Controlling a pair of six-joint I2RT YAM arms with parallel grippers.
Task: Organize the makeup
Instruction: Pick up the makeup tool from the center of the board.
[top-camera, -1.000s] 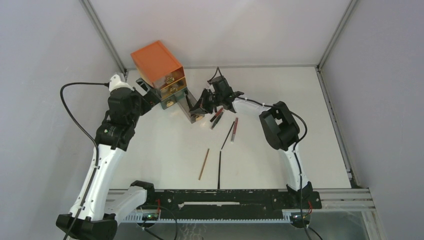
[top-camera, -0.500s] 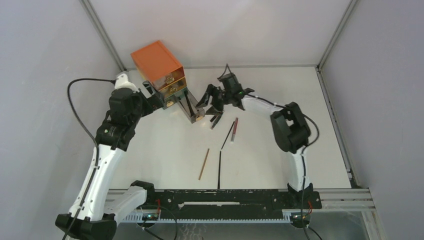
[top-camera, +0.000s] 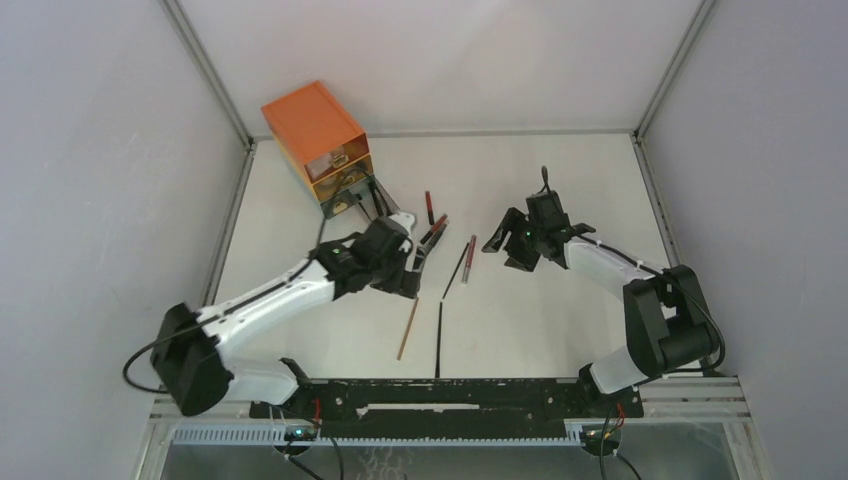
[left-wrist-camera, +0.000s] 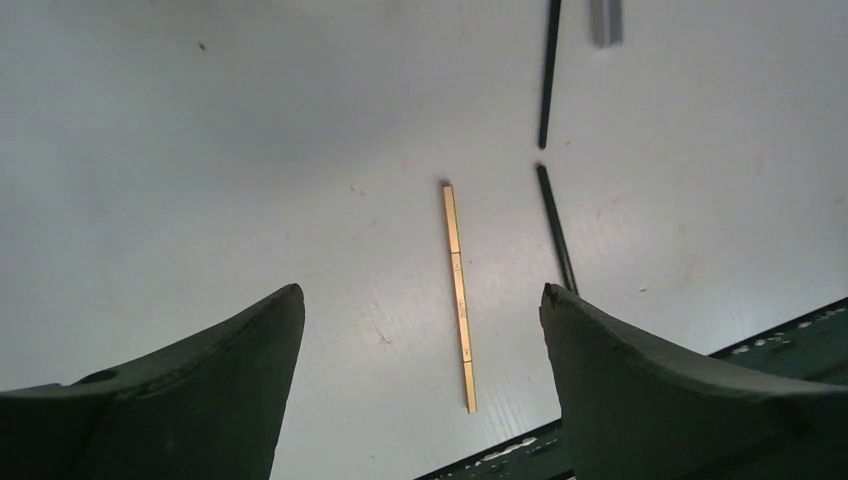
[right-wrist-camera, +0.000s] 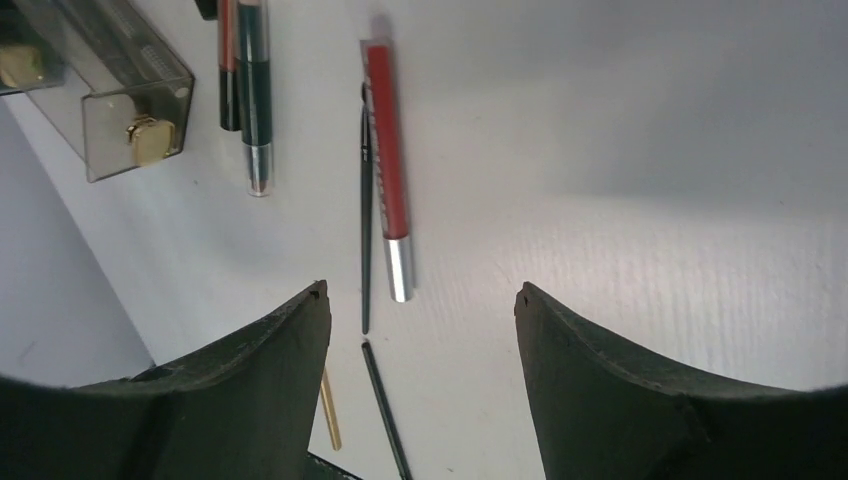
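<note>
Tools spread empty: left tool (left-wrist-camera: 420, 300) reaches over the wooden pencil (left-wrist-camera: 459, 297), right tool (right-wrist-camera: 420, 300) over the red pencil (right-wrist-camera: 388, 150).

White arm links (top-camera: 270, 295), black joints (top-camera: 665, 325), dark curved fingers (left-wrist-camera: 200, 400).

Free tabletop (top-camera: 560, 330) right of black pencil (top-camera: 439, 340)
</note>
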